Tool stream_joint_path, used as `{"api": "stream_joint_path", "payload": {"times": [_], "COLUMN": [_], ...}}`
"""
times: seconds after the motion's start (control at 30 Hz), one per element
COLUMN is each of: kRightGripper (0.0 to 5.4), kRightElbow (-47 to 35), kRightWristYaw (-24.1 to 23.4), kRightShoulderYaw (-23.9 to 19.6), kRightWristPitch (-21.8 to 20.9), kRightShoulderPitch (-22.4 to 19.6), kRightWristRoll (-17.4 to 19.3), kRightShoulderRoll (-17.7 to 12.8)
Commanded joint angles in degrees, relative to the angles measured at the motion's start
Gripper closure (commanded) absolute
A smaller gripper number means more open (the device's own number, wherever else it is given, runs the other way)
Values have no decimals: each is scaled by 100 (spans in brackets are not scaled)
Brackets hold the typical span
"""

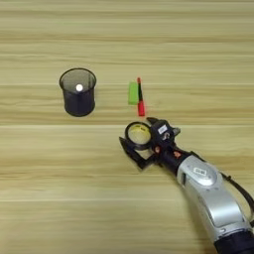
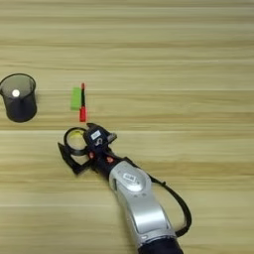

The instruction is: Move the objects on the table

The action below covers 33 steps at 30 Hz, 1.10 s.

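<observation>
The black tape ring with yellow inside lies flat on the light-wood table, just below the centre. My right gripper reaches in from the bottom right and stands open around it. One black finger runs along the ring's lower left, and the other sits at its upper right. Just beyond the ring, the green block and the slim red-and-black pen lie side by side, the pen on the right with its red end pointing at the gripper.
A black mesh cup stands upright to the left of the block, with a small bright spot inside it. My silver forearm crosses the lower right of the table, with a black cable looping beside it.
</observation>
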Motion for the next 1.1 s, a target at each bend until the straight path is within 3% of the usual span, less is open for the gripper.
{"api": "stream_joint_path", "payload": {"times": [0.03, 0.47, 0.87, 1.1], "kRightGripper": [4, 4, 127, 139], "kRightElbow": [-215, -185, -157, -173], "kRightWristYaw": [-63, -32, 9, 19], "kRightShoulderYaw": [-55, -40, 10, 6], "kRightWristPitch": [-102, -111, -113, -119], "kRightShoulderPitch": [-244, -236, -223, -225], "kRightWristRoll": [19, 19, -5, 1], "kRightShoulderRoll": [-37, -48, -72, -74]}}
